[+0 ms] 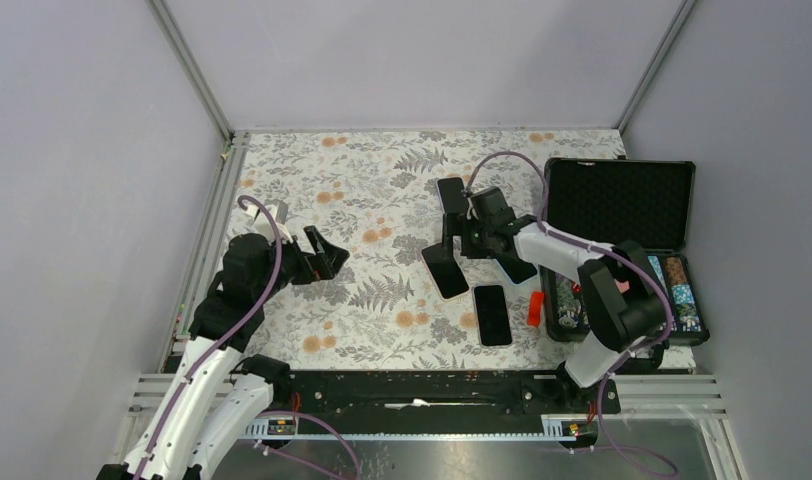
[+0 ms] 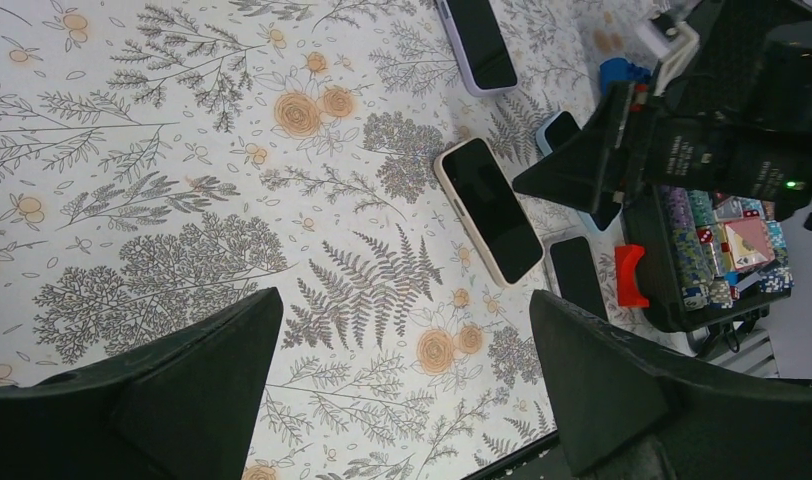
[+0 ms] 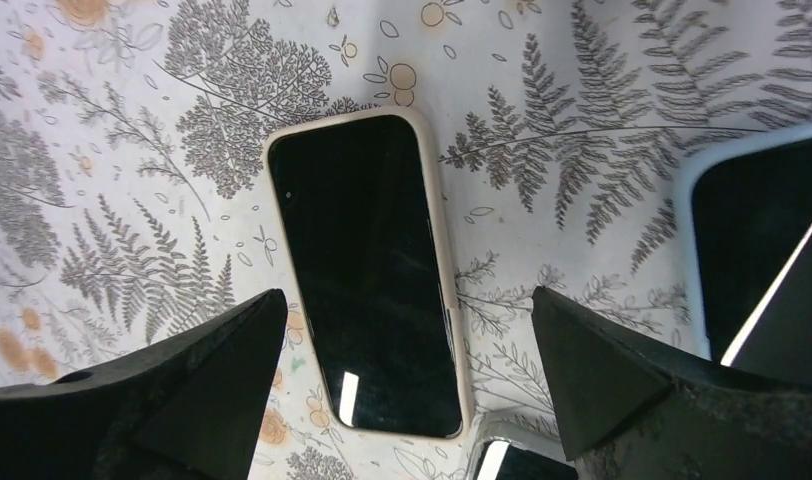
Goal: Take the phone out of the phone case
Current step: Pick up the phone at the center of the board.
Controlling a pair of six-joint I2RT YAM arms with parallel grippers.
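Note:
A phone in a beige case (image 3: 367, 270) lies screen up on the floral cloth; it also shows in the top view (image 1: 444, 270) and the left wrist view (image 2: 490, 210). My right gripper (image 3: 402, 300) is open and hovers just above this phone's lower half, one finger on each side, not touching; in the top view the right gripper (image 1: 460, 245) is over the phone's far end. My left gripper (image 2: 404, 297) is open and empty above bare cloth, well left of the phone (image 1: 332, 252).
A phone in a lavender case (image 1: 450, 192) lies farther back. A black phone (image 1: 492, 313) in a clear case lies near the front. Another cased phone (image 3: 752, 240) lies under my right arm. An open black box (image 1: 622, 205) of small parts and a red piece (image 1: 533, 308) stand at right.

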